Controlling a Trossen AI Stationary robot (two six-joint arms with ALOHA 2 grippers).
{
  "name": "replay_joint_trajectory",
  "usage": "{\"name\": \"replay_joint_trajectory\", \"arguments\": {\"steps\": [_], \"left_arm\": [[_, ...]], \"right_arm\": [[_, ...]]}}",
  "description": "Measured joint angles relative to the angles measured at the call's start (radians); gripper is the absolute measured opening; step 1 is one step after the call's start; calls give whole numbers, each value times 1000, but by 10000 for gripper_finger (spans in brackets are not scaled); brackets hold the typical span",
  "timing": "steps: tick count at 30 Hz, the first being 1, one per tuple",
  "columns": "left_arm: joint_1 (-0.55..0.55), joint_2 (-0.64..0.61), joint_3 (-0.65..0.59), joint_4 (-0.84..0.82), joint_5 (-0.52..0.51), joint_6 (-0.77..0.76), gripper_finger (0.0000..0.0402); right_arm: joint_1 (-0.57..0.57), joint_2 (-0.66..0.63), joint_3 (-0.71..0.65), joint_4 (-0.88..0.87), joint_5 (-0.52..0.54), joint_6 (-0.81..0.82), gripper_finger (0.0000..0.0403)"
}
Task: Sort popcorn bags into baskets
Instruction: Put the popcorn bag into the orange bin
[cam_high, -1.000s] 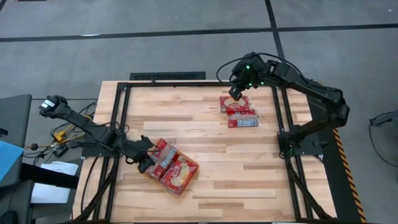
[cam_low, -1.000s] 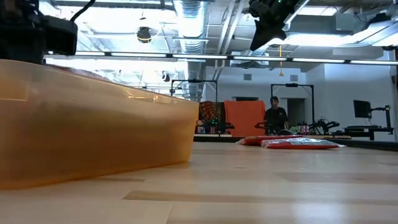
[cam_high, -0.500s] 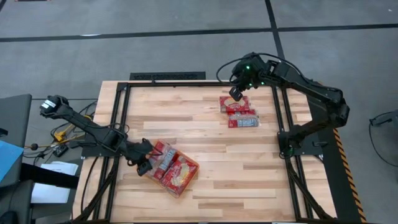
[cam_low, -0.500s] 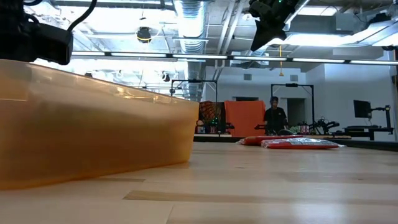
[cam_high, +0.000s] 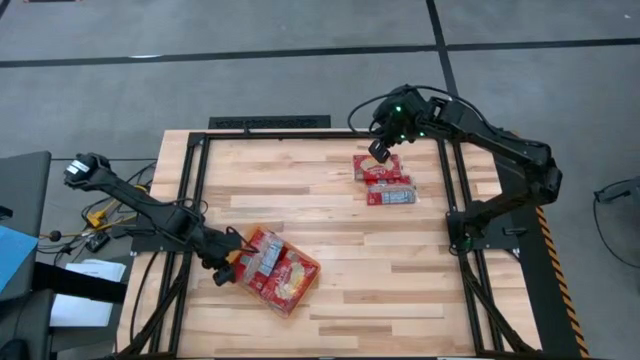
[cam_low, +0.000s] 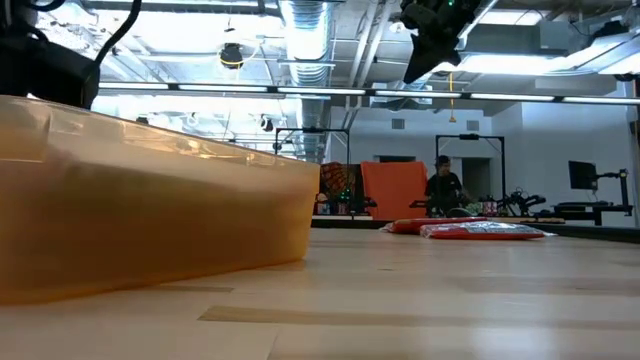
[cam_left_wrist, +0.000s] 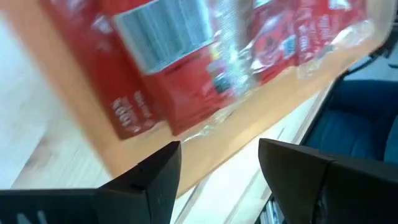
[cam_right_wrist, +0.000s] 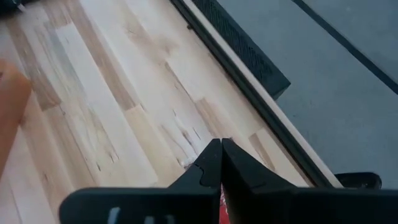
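table (cam_high: 330, 215): light wood, carrying all task items; it holds one translucent orange basket (cam_high: 275, 272) near the front-left corner, set askew to the table edges, long axis running diagonally from the left edge toward the front edge; in the low view its wall (cam_low: 150, 195) fills the near left.

popcorn bags in the basket (cam_high: 285, 275): several red packets lie flat inside, overlapping; exact count cannot be told; the left wrist view shows label strips and red film through the open top.

popcorn bags still loose (cam_high: 383, 180): a small group lies flat near the rear-right corner of the table, well apart from the basket, apparently two or three, overlapping; the front one (cam_high: 390, 196) has its long axis roughly parallel to the rear edge; the low view shows them as a thin red stack (cam_low: 470, 230).

progress, as a judgement: sorting is partly done; the loose group remains to be carried across.

left gripper (cam_high: 226, 272): just beside the basket's left end, fingers parted, holding nothing; its own view confirms the gap (cam_left_wrist: 217, 180).

right gripper (cam_high: 380, 150): raised over the rear packet of the loose group; fingers pressed together in its own view (cam_right_wrist: 217, 165), with a sliver of red at their base, so whether a packet is pinched cannot be told.
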Motion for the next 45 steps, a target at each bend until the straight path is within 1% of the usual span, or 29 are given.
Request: {"name": "replay_joint_trajectory", "arguments": {"steps": [3,5,8,10,14,15,17,20,22,26,30,33,38,43,45], "left_arm": [[0,-33,0,-42,-10,-48,197],[0,-64,0,-52,-35,-82,191],[0,-119,0,-36,-130,-149,175],[0,-159,0,-3,-255,-171,160],[0,-192,1,99,-572,-135,124],[0,-188,1,124,-622,-114,111],[0,-159,2,164,-664,-68,83],[3,-82,2,218,-671,-8,29],[15,-25,2,275,-674,23,9],[42,67,2,371,-687,71,5],[51,136,2,404,-599,92,1],[51,177,2,397,-553,86,0],[51,238,2,334,-531,36,0],[51,259,2,312,-513,-11,0],[51,255,20,279,-510,-13,0]], "right_arm": [[0,0,-31,-1,0,0,26],[0,0,-52,-7,0,2,28],[10,0,-80,8,0,2,32],[15,0,-105,27,1,2,32],[10,0,-163,48,0,7,25],[10,0,-183,59,0,16,23],[9,0,-216,63,0,35,20],[10,0,-255,89,0,50,19],[11,1,-278,103,-1,64,22],[8,1,-293,126,0,75,33],[6,1,-294,126,0,74,32],[6,1,-294,125,0,74,25],[9,0,-294,125,0,74,18],[9,1,-294,124,0,73,31],[8,1,-294,125,0,67,37]]}}
